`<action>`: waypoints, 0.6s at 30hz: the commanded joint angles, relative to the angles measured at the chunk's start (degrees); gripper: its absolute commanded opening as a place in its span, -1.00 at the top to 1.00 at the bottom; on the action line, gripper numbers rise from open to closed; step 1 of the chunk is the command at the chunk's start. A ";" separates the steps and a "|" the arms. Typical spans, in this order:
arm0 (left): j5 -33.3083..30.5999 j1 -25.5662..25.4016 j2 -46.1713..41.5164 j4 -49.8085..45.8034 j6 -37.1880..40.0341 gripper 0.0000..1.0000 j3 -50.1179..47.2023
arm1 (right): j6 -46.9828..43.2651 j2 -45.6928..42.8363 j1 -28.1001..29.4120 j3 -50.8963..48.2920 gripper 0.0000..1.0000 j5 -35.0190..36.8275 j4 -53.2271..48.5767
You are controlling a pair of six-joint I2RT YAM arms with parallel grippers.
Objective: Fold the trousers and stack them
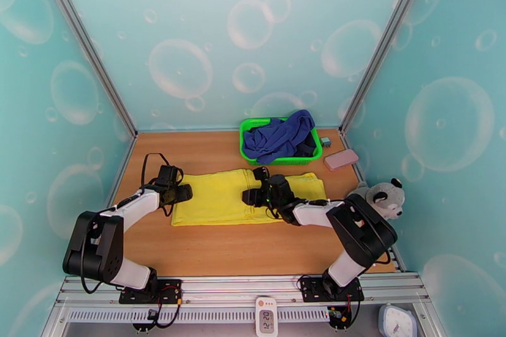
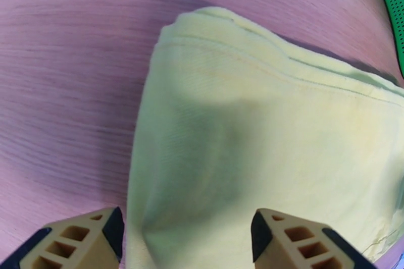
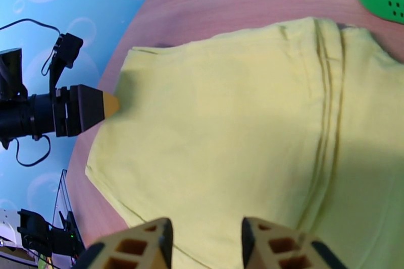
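The yellow trousers (image 1: 215, 200) lie folded in a flat rectangle mid-table. The far right corner is just beside the green basket (image 1: 284, 160), which holds blue cloth (image 1: 281, 134). The left gripper (image 2: 187, 237) hangs at their left edge with its fingers apart, one over wood and one over fabric. The right gripper (image 3: 204, 239) hovers above the middle, fingers apart and nothing pinched. Bare table (image 1: 253, 250) stretches along the near edge and left side.

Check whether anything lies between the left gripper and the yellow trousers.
Nothing visible does. The left gripper hangs open at the left edge of the trousers, with bare cloth below its jaws in the wrist view. The green basket sits behind the trousers, off that path.
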 commanded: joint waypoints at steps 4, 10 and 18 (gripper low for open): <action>1.28 0.46 3.54 0.57 3.07 -0.40 -0.50 | 1.85 0.04 2.19 0.80 0.17 12.17 -6.45; 1.64 0.54 4.89 1.29 2.24 -0.33 -0.84 | 0.31 -0.37 2.64 1.02 0.12 17.47 -8.87; 1.33 0.89 2.76 0.99 2.25 -0.32 -1.29 | -0.58 5.36 3.45 5.04 0.15 14.82 -10.93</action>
